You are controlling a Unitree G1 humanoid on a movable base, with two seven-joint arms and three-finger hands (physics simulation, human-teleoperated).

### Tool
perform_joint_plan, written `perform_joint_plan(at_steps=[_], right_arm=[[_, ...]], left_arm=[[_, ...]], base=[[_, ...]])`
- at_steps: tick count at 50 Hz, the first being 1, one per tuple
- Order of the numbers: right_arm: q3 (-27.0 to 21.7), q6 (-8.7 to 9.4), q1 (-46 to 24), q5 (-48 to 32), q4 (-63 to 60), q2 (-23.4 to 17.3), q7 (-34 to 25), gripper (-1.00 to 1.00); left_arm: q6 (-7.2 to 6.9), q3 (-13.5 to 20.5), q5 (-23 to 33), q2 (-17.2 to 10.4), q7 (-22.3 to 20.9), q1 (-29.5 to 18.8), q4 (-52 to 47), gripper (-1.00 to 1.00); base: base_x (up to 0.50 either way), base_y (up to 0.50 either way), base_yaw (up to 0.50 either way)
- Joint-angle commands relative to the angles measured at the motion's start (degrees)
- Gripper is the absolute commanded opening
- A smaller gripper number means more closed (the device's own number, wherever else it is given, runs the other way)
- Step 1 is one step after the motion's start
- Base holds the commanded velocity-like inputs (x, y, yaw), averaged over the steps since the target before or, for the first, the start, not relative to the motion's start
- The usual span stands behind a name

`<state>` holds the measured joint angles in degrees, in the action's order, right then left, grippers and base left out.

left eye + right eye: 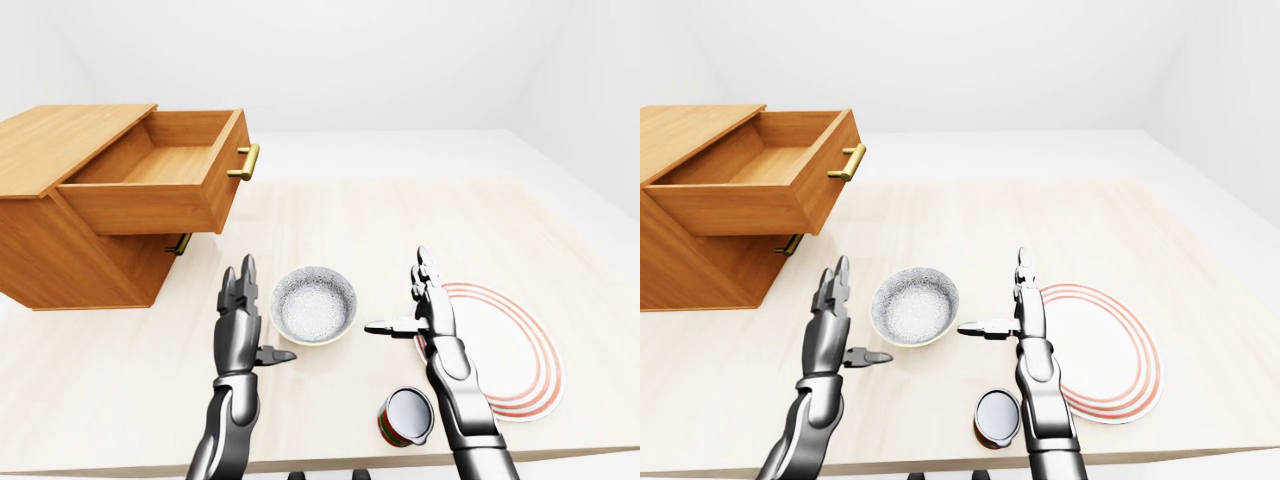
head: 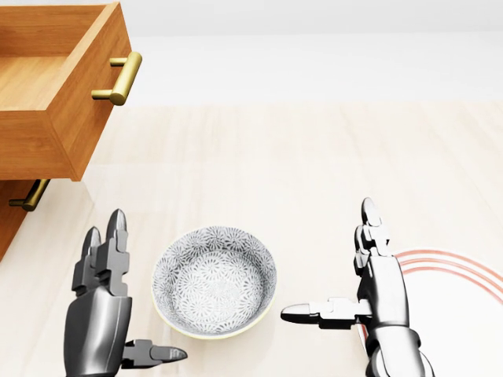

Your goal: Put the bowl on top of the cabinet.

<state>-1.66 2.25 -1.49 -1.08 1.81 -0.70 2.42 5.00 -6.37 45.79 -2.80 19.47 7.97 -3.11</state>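
The patterned grey bowl (image 2: pixel 214 281) sits upright on the pale table, between my two hands. My left hand (image 2: pixel 149 287) stands open to the bowl's left, fingers pointing up the head view, its thumb just below the rim and apart from it. To the right of the bowl my right hand (image 2: pixel 327 259) is open too, thumb pointing at the bowl across a gap. The wooden cabinet (image 1: pixel 70 240) stands at the left of the left-eye view, with a flat bare top (image 1: pixel 60 135) and its upper drawer (image 1: pixel 160 185) pulled out.
A white plate with red rings (image 1: pixel 505 350) lies right of my right hand. A small can (image 1: pixel 407 415) stands near the table's bottom edge beside my right forearm. The drawer's brass handle (image 2: pixel 119 78) juts out over the table above my left hand.
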Motion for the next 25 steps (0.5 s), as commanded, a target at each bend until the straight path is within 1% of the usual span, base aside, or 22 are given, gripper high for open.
perform_joint_plan(at_steps=[1,4,5,9,12,13,17,21,22,23,25], right_arm=[[-0.16,-0.40,-0.49,0.07,1.11,-0.10,-0.04,1.00],[-0.03,-0.56,-0.73,-0.06,1.65,-0.05,0.03,1.00],[-0.03,-0.42,-0.56,-0.05,1.26,-0.08,0.00,1.00],[0.00,-0.14,-0.13,-0.06,0.35,-0.07,-0.09,1.00],[-0.16,-0.35,-0.20,0.05,0.60,-0.13,-0.20,1.00],[-0.17,-0.29,-0.21,0.03,0.54,-0.15,-0.20,1.00],[-0.13,-0.18,-0.13,-0.03,0.33,-0.13,-0.25,1.00],[-0.23,0.14,0.11,0.06,-0.35,-0.16,-0.32,1.00],[-0.09,0.10,0.23,0.05,-0.59,-0.06,-0.35,1.00],[-0.07,0.11,0.25,0.06,-0.64,-0.06,-0.38,1.00],[-0.10,0.15,0.36,0.08,-0.84,-0.08,-0.41,1.00]], left_arm=[[0.00,-0.39,4.75,-0.22,2.74,-0.82,3.21,1.00],[0.00,-0.60,6.23,-0.32,4.19,-1.18,4.18,1.00],[0.00,-1.09,8.51,-0.42,6.32,-1.64,5.56,1.00],[0.00,-2.19,12.43,-0.51,10.52,-2.87,8.60,1.00],[0.00,-2.94,17.05,-0.83,10.53,-5.10,11.87,1.00],[0.00,-3.90,22.94,-1.12,10.53,-8.31,16.78,1.00],[0.00,-5.04,25.71,-1.33,10.53,-9.94,18.94,1.00],[0.00,-5.76,27.18,-1.23,10.53,-10.62,20.21,1.00],[0.00,-10.81,37.21,-0.49,10.53,-14.26,30.53,1.00],[0.00,-11.36,38.53,-0.42,10.53,-14.95,32.18,1.00],[0.00,-11.61,39.88,-0.44,10.53,-15.16,32.38,1.00]], base=[[0.00,0.00,0.00],[0.00,0.00,0.00],[0.00,0.00,0.00],[0.00,0.00,0.00],[0.00,0.00,0.00],[0.00,0.00,0.00],[0.00,0.00,0.00],[0.00,0.00,0.00],[0.00,0.00,0.00],[0.00,0.00,0.00],[0.00,0.00,0.00]])
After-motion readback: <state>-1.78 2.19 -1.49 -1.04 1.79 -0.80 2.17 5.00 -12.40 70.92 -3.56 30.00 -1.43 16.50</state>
